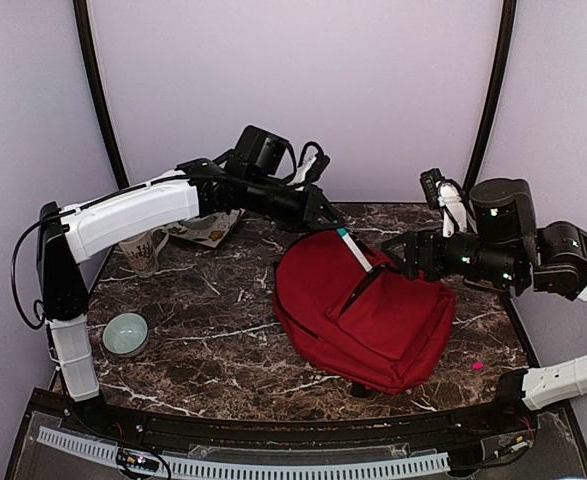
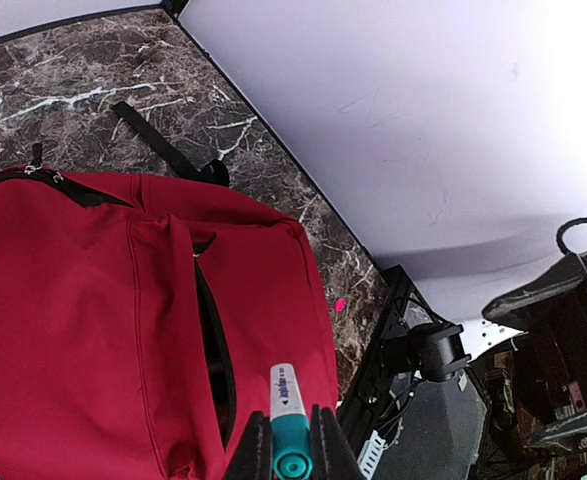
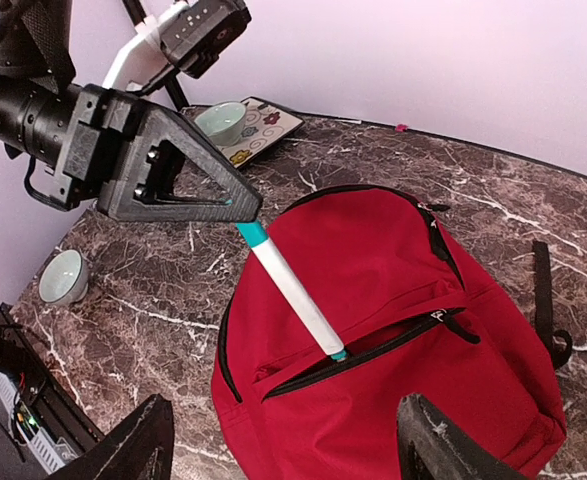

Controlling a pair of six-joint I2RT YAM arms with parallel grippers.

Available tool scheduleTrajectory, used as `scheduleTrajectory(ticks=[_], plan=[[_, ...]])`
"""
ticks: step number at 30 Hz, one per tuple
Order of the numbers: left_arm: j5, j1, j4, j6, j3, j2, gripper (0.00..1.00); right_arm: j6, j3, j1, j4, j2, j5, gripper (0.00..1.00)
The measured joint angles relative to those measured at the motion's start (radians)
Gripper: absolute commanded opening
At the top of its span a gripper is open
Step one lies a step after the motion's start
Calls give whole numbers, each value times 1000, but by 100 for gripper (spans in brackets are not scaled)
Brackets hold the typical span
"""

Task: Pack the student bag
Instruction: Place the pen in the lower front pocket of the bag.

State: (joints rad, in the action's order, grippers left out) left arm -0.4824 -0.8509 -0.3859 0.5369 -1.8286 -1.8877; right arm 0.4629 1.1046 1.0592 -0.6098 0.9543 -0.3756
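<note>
One red backpack (image 1: 373,310) lies flat on the marble bench (image 1: 203,320), front side up, directly beneath both hands. Its front pocket (image 3: 393,340) is unzipped, and the dark slit sits just below the left hand's fingertips.

The left hand (image 2: 291,450) reaches in from the left side of the bag. Its fingers are pinched narrow on the capped end of a teal-and-white marker (image 3: 291,290). The marker slants down and away from that hand, with its lower tip right at the pocket's mouth, at or barely inside the slit.

The right hand (image 3: 285,425) hangs over the far right part of the bag with its fingers spread wide. It is holding nothing, and I can't make out any contact with the fabric.

To my eye the step in hand is sliding the marker into the front pocket, and it has hardly gone in. The next move calls for pushing along the marker's own slant until most of it is under the flap, then letting go. The limp fabric could close the slit, so the free hand may need to hold the edge.
</note>
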Motion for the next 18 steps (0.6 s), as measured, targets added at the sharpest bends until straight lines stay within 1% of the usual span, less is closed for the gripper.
scheduleTrajectory(ticks=[4,18], plan=[[12,0,-21,-6,-56,-69,0,47,-10,0,-25,-22,-37,76],[80,0,-60,-20,-71,-143,0,148,-47,-5,-114,-126,-124,74]])
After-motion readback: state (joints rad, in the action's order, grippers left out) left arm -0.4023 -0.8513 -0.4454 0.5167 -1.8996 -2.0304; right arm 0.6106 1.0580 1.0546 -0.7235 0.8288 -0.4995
